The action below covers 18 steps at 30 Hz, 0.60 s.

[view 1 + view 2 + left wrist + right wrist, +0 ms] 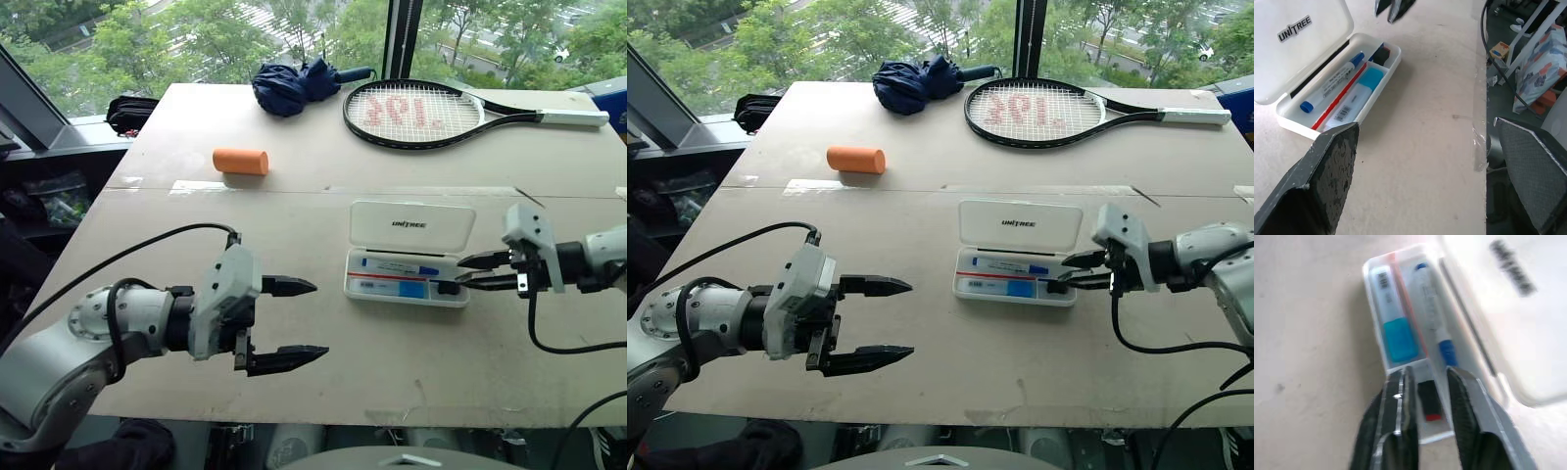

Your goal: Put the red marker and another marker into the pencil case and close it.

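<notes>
We find the case (409, 257) lying open in the middle of the table (196, 206), lid (412, 228) tipped back. Its tray holds a blue-capped marker (1332, 83), a thin red one (1338, 98) and a white-and-blue item beside them — so the loading looks done to us, and closing is the step in hand. Our right gripper (470, 271) hovers at the tray's right end, fingers nearly together and gripping nothing. Our left gripper (289, 323) waits well to the case's left, spread wide and empty. Next we judge the lid needs catching at its far edge and swinging down until it snaps — without shoving the light case along.
</notes>
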### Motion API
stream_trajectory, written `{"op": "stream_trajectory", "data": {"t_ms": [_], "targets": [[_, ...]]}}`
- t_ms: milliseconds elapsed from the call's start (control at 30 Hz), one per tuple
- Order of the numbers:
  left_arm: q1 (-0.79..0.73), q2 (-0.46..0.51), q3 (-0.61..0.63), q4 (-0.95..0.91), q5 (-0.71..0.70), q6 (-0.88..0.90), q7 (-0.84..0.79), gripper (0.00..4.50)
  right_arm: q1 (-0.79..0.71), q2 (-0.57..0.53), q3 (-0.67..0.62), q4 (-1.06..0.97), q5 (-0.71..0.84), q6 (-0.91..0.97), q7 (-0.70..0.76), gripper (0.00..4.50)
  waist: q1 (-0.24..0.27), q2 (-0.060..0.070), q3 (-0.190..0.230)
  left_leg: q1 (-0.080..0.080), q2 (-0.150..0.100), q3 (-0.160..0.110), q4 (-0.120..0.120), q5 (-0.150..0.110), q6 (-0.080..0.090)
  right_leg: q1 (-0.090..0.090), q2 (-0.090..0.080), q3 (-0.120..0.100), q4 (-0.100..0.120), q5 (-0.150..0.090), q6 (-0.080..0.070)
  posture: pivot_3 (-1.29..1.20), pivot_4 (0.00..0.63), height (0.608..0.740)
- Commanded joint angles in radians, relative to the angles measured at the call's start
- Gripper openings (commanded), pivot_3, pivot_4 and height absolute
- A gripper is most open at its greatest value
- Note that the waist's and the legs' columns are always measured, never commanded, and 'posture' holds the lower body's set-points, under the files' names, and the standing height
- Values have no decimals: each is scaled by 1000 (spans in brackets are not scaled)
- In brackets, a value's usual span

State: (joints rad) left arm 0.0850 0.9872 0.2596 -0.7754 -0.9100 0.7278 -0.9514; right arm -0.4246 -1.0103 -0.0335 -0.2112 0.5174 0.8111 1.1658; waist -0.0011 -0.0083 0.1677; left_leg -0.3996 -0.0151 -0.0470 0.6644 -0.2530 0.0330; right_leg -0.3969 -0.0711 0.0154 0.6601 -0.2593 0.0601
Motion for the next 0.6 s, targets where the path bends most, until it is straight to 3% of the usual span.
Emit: {"op": "stream_trajectory", "data": {"t_ms": [33,200,367,500,600], "targets": [[32,-8,54,-26,10,-42,-8,4500,-156,29,-1,151,-43,65,-101,13,-3,0,0,0,0,0,0,0,0,0,0,0,0,0,0,0,150,730],[68,-14,77,-36,13,-60,-5,4500,-447,151,159,529,-234,38,-212,13,-12,1,1,0,0,2,-1,0,0,-1,0,1,0,-1,-2,0,150,730],[82,-17,82,-44,17,-64,9,4500,-581,238,276,723,-313,-54,-87,13,-10,1,1,-3,-1,5,-6,0,-1,-7,1,2,0,1,2,0,150,730],[135,-27,113,-53,31,-78,8,4500,-562,207,336,590,-253,-31,166,13,-12,1,1,-13,-2,6,-7,3,-5,-17,1,3,-1,1,2,0,150,730],[186,-39,137,-57,44,-95,1,4500,-518,161,330,448,-203,30,249,13,-11,2,2,-16,-2,5,-7,3,-5,-21,1,3,-1,1,2,0,150,730]]}}
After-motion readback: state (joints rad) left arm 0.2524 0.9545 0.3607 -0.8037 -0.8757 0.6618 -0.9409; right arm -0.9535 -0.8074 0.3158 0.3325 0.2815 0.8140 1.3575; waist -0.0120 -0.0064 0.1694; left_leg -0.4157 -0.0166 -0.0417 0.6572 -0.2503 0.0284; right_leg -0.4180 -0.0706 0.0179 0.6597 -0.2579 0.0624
